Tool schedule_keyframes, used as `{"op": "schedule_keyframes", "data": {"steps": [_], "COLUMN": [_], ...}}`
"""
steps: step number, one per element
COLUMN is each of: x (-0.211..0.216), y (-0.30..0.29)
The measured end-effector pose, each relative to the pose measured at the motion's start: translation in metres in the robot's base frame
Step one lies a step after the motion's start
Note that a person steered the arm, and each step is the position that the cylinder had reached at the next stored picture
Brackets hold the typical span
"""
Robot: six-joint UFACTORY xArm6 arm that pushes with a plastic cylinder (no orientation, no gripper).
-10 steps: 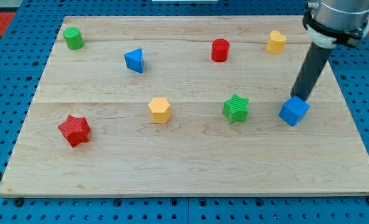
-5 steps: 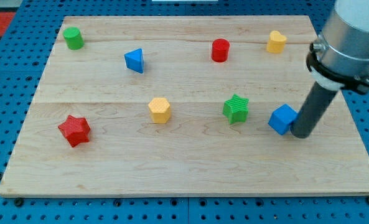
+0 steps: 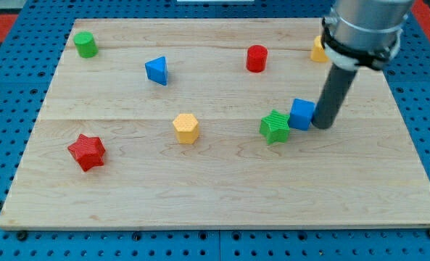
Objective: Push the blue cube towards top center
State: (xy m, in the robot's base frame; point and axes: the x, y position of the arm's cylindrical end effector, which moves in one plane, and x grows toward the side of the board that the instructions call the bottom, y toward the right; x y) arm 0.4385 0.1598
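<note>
Blue cube [image 3: 302,114]: mid-counter, view's right, touching green star [image 3: 275,126]. My tip [image 3: 321,125] abuts its right side (no jaws on end effector). You're mid-push; next, steer up-left.

No writing, label, brand, number or sign can be read anywhere: not on the pale wooden counter [image 3: 222,196], nor on the coloured blocks, nor on the dark rod.

Wooden board [image 3: 222,196] carrying, around the yellow hexagon [image 3: 186,127]: red star [image 3: 86,151] lower left, green star [image 3: 275,126] and blue cube [image 3: 302,114] right, blue triangle [image 3: 156,70], green cylinder [image 3: 85,44], red cylinder [image 3: 256,58] above.
</note>
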Motion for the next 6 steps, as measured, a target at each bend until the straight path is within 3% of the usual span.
{"op": "schedule_keyframes", "data": {"steps": [1,2,3,4,5,6], "x": [-0.023,0.012,0.025,0.008,-0.037,-0.043], "y": [-0.002,0.028,0.016,-0.021,-0.031,-0.032]}}
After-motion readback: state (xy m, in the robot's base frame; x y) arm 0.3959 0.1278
